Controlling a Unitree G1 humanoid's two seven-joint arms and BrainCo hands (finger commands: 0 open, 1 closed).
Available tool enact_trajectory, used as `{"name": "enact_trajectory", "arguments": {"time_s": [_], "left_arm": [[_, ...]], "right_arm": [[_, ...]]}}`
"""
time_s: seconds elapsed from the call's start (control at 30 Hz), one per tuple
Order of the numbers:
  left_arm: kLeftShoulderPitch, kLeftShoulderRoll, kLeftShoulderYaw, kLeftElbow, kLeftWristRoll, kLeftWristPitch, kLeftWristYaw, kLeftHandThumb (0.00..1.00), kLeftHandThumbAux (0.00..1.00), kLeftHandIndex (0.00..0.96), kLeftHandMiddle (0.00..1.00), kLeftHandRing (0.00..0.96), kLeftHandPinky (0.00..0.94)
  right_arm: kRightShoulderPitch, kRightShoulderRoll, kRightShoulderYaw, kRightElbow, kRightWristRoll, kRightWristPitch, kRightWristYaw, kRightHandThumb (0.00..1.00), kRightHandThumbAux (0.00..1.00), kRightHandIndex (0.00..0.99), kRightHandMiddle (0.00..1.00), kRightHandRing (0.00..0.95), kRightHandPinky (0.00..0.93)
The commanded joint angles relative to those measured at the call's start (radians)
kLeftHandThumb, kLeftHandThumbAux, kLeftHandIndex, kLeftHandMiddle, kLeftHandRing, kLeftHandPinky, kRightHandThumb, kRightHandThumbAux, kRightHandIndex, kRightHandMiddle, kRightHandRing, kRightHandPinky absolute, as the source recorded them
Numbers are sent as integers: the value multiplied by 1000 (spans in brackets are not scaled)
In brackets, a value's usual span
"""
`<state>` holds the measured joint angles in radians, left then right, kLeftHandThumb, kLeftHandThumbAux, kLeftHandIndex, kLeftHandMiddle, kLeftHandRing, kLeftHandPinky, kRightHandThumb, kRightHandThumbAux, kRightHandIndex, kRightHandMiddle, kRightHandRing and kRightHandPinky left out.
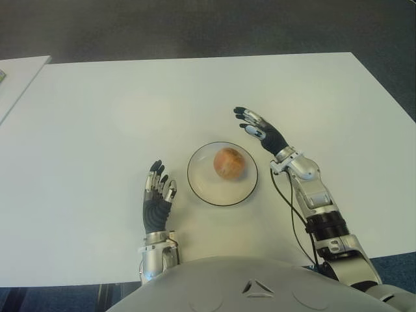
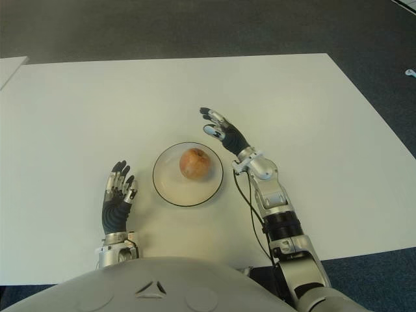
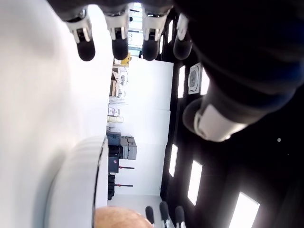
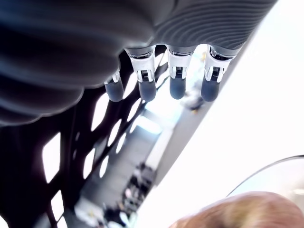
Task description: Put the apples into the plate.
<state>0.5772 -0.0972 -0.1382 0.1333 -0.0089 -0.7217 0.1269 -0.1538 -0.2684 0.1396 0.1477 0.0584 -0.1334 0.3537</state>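
Note:
One reddish-orange apple sits inside the white plate near the middle of the white table. My right hand hovers just beyond the plate's far right rim, fingers spread and holding nothing; the apple shows below those fingers in the right wrist view. To the left of the plate is my left hand, palm open, fingers straight, empty. The plate's rim and a bit of apple appear in the left wrist view.
A second white table's corner shows at the far left. Dark floor lies beyond the table's far edge. A black cable runs along my right forearm.

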Motion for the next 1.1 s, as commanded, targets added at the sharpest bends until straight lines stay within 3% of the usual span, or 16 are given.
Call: {"name": "enact_trajectory", "arguments": {"time_s": [0.03, 0.2, 0.5, 0.83, 1.1], "left_arm": [[5, -48, 5, 6, 57, 45, 49, 146, 583, 0, 0, 0, 0], [13, -40, 7, -14, 112, 69, 89, 120, 526, 0, 0, 0, 0], [31, -34, 14, -55, 163, 118, 147, 76, 438, 0, 0, 0, 0], [45, -54, 26, -72, 128, 117, 184, 98, 428, 62, 0, 0, 0], [88, -43, 13, -127, 156, 195, 209, 106, 520, 67, 0, 0, 15]], "right_arm": [[5, 15, -97, 104, 93, 35, 16, 59, 315, 0, 0, 0, 0], [-8, 52, -177, 197, 186, 44, 42, 67, 340, 0, 0, 0, 0], [54, 116, -265, 144, 294, 94, 29, 105, 362, 30, 12, 0, 43], [111, 135, -312, 129, 315, 126, 18, 153, 382, 89, 73, 29, 73], [182, 137, -307, 125, 281, 89, 38, 159, 427, 129, 126, 80, 111]]}}
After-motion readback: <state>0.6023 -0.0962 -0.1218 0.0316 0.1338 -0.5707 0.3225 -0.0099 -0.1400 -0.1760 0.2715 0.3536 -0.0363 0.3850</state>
